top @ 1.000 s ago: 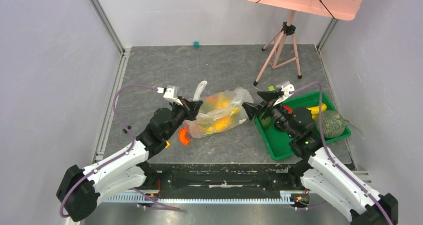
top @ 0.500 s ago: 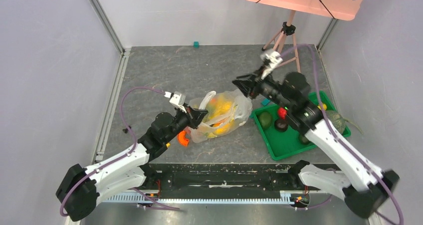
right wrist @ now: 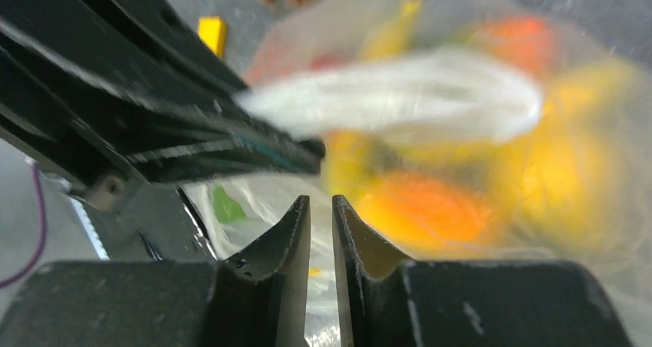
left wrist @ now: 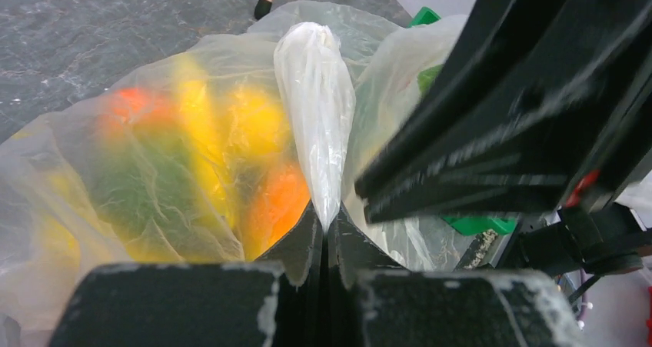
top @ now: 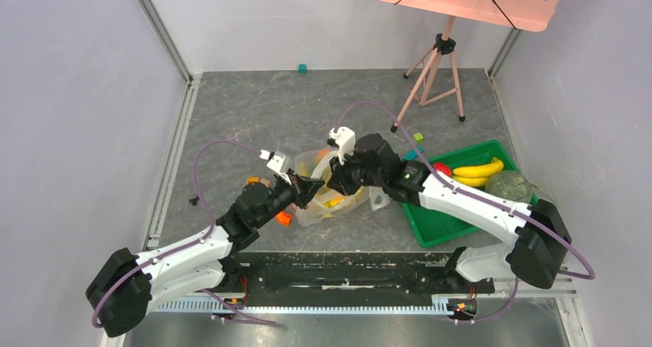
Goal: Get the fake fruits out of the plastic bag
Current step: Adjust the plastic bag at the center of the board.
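Bag-opening step, no fruit lifted out at this moment. The plastic bag [top: 314,164] sits mid-worktop, with the fake fruits [left wrist: 231,131] inside, yellow, orange and green lumps showing through the film. The left gripper [left wrist: 327,224] is at the bag's 9 o'clock, clamped tight on a twisted handle loop [left wrist: 315,93]. The right gripper [right wrist: 321,208] hangs over the bag from its 2 o'clock, nosing at the mouth. Its jaws are nearly together with a thin slit between them and nothing clearly pinched (the view is blurred, so I can't rule out film). The fruits [right wrist: 430,208] lie just past its tips.

Next move, as I judge it: the left holds the loop up, the right spreads its jaws, goes in and pinches one fruit, not film. The green tray [top: 430,228] at the bag's 3 o'clock looks like the drop spot.
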{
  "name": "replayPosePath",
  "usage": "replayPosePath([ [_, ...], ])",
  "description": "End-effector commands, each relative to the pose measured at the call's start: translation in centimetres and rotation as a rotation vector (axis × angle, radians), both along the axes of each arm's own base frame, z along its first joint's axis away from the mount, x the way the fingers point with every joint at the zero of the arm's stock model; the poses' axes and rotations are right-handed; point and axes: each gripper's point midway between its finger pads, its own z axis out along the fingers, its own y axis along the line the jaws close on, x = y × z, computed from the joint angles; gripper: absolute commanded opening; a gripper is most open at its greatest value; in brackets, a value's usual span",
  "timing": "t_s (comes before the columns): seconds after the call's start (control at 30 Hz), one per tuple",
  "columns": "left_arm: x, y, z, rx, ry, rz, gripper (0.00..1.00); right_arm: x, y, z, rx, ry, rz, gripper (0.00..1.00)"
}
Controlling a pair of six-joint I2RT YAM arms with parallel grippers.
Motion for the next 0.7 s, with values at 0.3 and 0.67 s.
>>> replayPosePath([
  [0.3,0.9,1.3,0.2,-0.003,-0.049,0.096,0.02,-4.1,-3.5,-7.0,-0.047,0.064,-0.039,0.18],
  [0.67,0.2,1.0,0.6,-0.022,-0.029,0.07,0.02,-2.7,-2.6,-7.5,0.042,0.033,-0.109,0.22],
])
